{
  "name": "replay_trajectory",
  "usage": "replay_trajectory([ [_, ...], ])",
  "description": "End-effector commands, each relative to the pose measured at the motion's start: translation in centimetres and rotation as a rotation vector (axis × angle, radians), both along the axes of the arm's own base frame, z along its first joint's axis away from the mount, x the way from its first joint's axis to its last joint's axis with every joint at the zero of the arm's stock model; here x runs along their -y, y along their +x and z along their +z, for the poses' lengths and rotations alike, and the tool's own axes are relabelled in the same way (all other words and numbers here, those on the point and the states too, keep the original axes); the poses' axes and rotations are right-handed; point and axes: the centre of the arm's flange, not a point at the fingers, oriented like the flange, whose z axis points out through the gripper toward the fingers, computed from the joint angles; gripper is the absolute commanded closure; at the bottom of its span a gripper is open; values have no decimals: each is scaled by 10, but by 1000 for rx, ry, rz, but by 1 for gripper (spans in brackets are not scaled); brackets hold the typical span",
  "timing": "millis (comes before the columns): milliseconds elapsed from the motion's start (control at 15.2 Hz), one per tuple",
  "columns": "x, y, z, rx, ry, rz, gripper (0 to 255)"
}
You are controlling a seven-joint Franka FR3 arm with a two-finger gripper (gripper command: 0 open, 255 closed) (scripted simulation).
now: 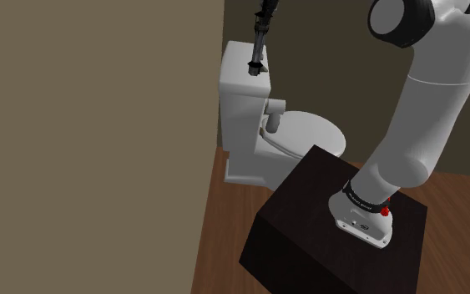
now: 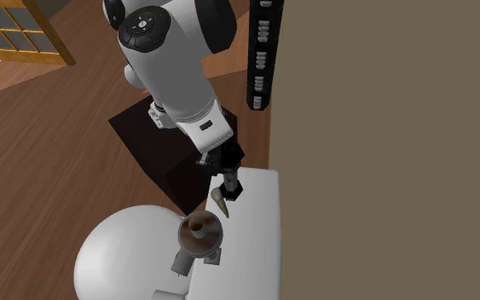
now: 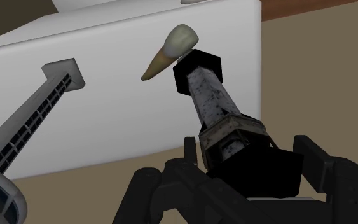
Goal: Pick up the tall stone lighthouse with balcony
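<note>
Counting the lot: one lighthouse (image 3: pixel 214 102), one pale horn-shaped cone (image 3: pixel 168 53), one white lattice tower (image 3: pixel 34 118), one white toilet (image 1: pixel 243 93), one white arm (image 1: pixel 425 108) sitting on one dark box stand (image 1: pixel 308 219). The gripper (image 3: pixel 250 153) is hanging over the toilet's tank lid (image 2: pixel 257 247), close by the tan wall (image 2: pixel 383 128). Its two black fingers (image 3: pixel 193 156) are standing partly spread and pinching the lighthouse's dark upper end between them. The lighthouse is showing a mottled grey stone shaft with a collar near the top and a black blocky foot. It is pointing away from the hand, down toward the tank lid, and is tilting a little. Its foot is sitting just beside the thick end of the cone, which is lying on the lid. Whether the foot is resting on the lid or hanging just clear of it, I cannot tell from these angles. The lattice tower is standing well apart from the lighthouse, on the far side from the wall.
</note>
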Motion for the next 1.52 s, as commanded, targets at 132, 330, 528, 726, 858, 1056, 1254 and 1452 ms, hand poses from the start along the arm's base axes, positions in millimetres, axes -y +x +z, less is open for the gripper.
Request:
replay_trajectory([
  [132, 0, 0, -1, -2, 0, 0, 255],
  [330, -1, 0, -1, -2, 0, 0, 255],
  [528, 1, 0, 10, -2, 0, 0, 255],
  [726, 1, 0, 25, -2, 0, 0, 255],
  [858, 1, 0, 36, -2, 0, 0, 255],
  [1056, 1, 0, 52, -2, 0, 0, 255],
  [1254, 1, 0, 68, -2, 0, 0, 255],
  [1452, 1, 0, 79, -2, 0, 0, 255],
])
